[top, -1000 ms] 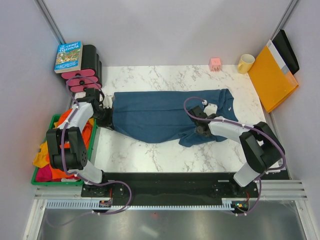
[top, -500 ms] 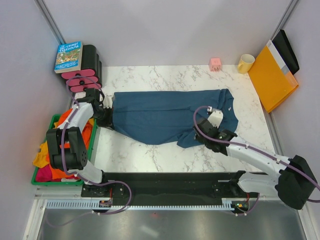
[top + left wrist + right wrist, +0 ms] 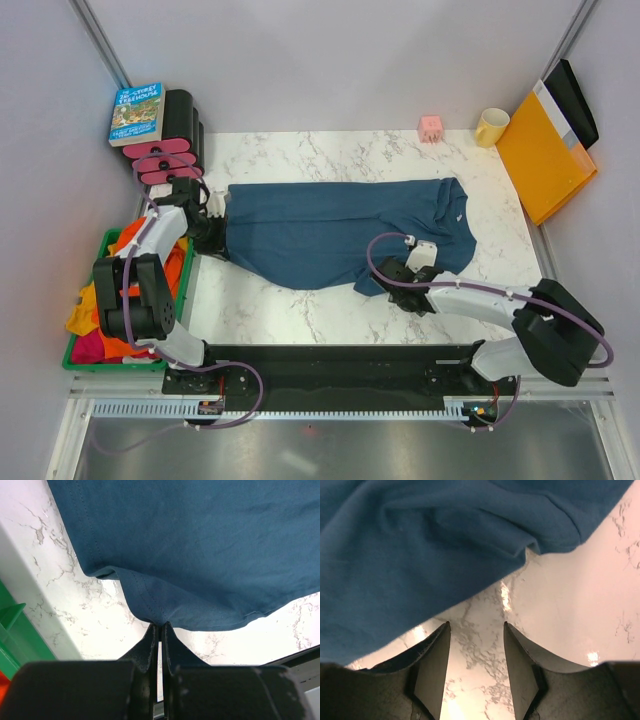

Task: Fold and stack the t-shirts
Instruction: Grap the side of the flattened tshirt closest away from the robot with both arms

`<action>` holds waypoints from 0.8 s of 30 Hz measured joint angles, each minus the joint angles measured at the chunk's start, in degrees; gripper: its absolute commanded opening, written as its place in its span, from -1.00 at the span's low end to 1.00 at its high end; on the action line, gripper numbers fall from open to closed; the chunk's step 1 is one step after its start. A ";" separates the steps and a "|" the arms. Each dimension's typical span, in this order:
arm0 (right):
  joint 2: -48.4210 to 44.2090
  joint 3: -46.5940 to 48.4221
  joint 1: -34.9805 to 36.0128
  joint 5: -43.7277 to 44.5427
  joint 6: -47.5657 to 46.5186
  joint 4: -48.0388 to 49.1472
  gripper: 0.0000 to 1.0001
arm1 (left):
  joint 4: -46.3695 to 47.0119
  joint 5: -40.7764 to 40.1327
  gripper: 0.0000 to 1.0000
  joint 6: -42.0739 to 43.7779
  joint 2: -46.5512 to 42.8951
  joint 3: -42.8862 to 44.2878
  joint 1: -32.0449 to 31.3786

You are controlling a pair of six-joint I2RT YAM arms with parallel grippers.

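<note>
The dark teal-blue t-shirt (image 3: 340, 228) lies spread flat across the middle of the marble table (image 3: 300, 305), its long axis running left to right in the top view. Its lower right corner is rumpled and partly folded over.

The left gripper (image 3: 160, 628) is at the shirt's left end. Its jaws are closed tight on a pinch of the hem, and the cloth fans out from that point toward the top of the left wrist view.

The right gripper (image 3: 476, 627) sits low at the shirt's lower right edge. Its jaws stand about half apart with only bare marble between them. The cloth edge lies just beyond the fingertips; no fabric is held.

The remaining t-shirts, orange (image 3: 135, 236), yellow (image 3: 80, 310) and pink-red (image 3: 86, 348), are heaped in a green bin (image 3: 187, 285) at the left edge of the frame, beside the left arm.

At the upper left, a book (image 3: 137, 112) rests against a black and pink stack (image 3: 168, 150). Along the table's top edge stand a pink cube (image 3: 431, 127) and a yellow mug (image 3: 491, 126). An orange-yellow folder (image 3: 545, 155) leans at the upper right.
</note>
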 measured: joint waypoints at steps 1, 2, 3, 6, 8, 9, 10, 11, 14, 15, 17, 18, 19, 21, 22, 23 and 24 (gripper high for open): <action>1.57 1.09 0.00 0.79 -0.02 0.28 0.10 | 0.00 0.02 -0.96 0.00 -0.02 -0.04 0.00; 2.54 1.77 0.00 1.29 -0.04 0.61 0.10 | 0.04 0.00 -0.96 0.00 -0.02 -0.11 0.00; 3.85 2.64 0.00 1.92 -0.07 1.20 0.11 | 0.00 0.00 -0.96 0.00 -0.04 -0.15 0.00; 5.46 3.74 0.00 2.69 -0.04 2.08 0.11 | 0.04 0.00 -0.96 0.02 -0.15 -0.22 -0.02; 6.27 4.39 0.00 3.17 -0.04 2.43 0.12 | 0.11 0.02 -0.96 0.02 -0.50 -0.46 -0.07; 6.62 4.72 0.00 3.34 -0.07 2.51 0.12 | 0.13 0.02 -0.96 0.02 -0.74 -0.59 -0.07; 6.93 5.05 0.00 3.50 -0.07 2.62 0.12 | 0.13 0.02 -0.96 0.02 -0.98 -0.70 -0.07; 7.26 5.33 0.00 3.67 -0.04 2.73 0.12 | 0.13 0.02 -0.96 0.02 -1.25 -0.79 -0.07; 7.80 5.64 0.00 4.50 0.07 3.58 0.13 | 0.15 0.07 -0.96 0.04 -1.81 -0.87 -0.07; 7.82 5.64 0.00 4.79 0.17 3.82 0.13 | 0.13 0.09 -0.96 0.04 -1.95 -0.92 -0.07; 7.96 5.64 -0.17 5.27 0.26 4.44 0.12 | 0.17 0.11 -0.96 0.04 -2.19 -1.03 -0.07; 8.22 5.64 -0.31 5.51 0.28 4.90 0.11 | 0.13 0.11 -0.96 0.02 -2.21 -1.05 -0.07; 8.66 5.66 -0.46 5.68 0.31 5.33 0.11 | 0.15 0.11 -0.96 0.04 -2.23 -1.07 -0.07; 9.64 5.86 -0.94 6.32 0.35 6.03 0.07 | 0.15 0.11 -0.97 0.02 -2.23 -1.07 -0.07; 9.92 6.01 -1.27 6.49 0.33 6.47 0.07 | 0.15 0.11 -0.96 0.02 -2.23 -1.07 -0.07; 10.32 6.25 -1.70 6.71 0.17 6.97 0.06 | 0.15 0.11 -0.96 0.02 -2.23 -1.07 -0.07; 10.69 6.49 -2.25 6.86 -0.02 7.32 0.05 | 0.13 0.11 -0.96 0.02 -2.23 -1.07 -0.07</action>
